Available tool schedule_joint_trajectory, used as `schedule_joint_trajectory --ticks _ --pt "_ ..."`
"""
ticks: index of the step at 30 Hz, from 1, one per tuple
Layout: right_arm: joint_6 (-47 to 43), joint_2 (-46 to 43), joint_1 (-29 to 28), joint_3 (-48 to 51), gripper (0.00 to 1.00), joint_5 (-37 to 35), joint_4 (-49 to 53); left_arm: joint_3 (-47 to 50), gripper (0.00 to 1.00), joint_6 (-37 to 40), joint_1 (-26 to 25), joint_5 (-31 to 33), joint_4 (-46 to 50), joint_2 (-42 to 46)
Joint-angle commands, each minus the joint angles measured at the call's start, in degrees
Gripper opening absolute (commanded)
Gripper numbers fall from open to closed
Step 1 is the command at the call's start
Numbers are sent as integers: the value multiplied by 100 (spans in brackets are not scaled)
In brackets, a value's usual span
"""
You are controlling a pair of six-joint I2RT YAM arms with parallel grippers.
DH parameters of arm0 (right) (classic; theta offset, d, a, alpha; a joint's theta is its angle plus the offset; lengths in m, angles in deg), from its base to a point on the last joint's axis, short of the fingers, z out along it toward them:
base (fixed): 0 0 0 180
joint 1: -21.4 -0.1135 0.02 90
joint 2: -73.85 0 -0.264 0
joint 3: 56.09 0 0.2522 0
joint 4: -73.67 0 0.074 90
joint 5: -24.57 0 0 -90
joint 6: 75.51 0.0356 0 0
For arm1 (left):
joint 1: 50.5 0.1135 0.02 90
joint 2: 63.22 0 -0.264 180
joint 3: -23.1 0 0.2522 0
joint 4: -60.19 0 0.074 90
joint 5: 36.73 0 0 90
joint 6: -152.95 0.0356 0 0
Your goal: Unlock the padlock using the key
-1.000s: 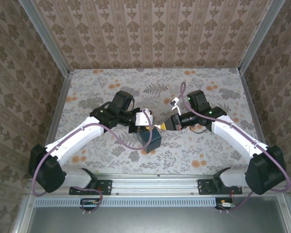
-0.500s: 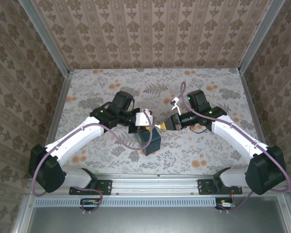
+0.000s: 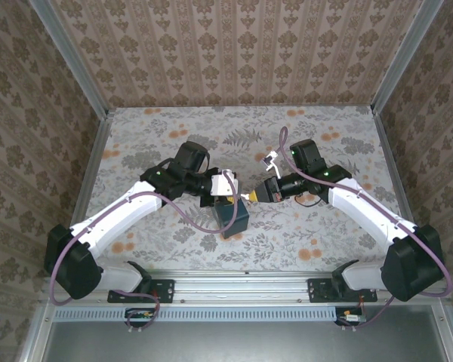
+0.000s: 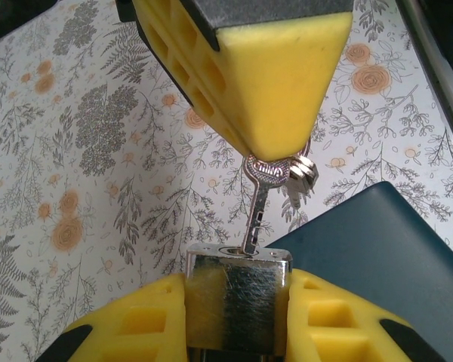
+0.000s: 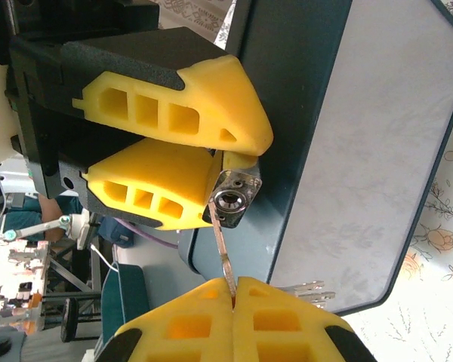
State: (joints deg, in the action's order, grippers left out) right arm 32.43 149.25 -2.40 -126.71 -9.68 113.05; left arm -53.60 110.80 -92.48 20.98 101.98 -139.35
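My left gripper is shut on the padlock, a small metal block squeezed between its yellow pads, keyhole face pointing outward. My right gripper is shut on the key, a thin silver blade. The key slants down to the padlock's face, its tip at the keyhole's rim and nearly all of the blade outside. In the right wrist view the tip lies just left of the round keyhole on the padlock. From above, the left gripper and right gripper meet tip to tip over the table's middle.
A dark blue tin box sits tilted right under the two grippers, close in front of the padlock. Spare keys dangle beside the held one. Floral tabletop lies all around, with patterned walls at back and sides.
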Motion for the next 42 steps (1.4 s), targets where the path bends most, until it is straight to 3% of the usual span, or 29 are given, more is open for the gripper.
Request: schedule_joint_trajectory --ticks 1,42 --pt "6 -70 -4 -37 0 24 -228 -257 6 150 -29 -129 -70 125" --pt "-97 317 -29 -422 0 -31 7 -220 6 222 -130 129 -102 121"
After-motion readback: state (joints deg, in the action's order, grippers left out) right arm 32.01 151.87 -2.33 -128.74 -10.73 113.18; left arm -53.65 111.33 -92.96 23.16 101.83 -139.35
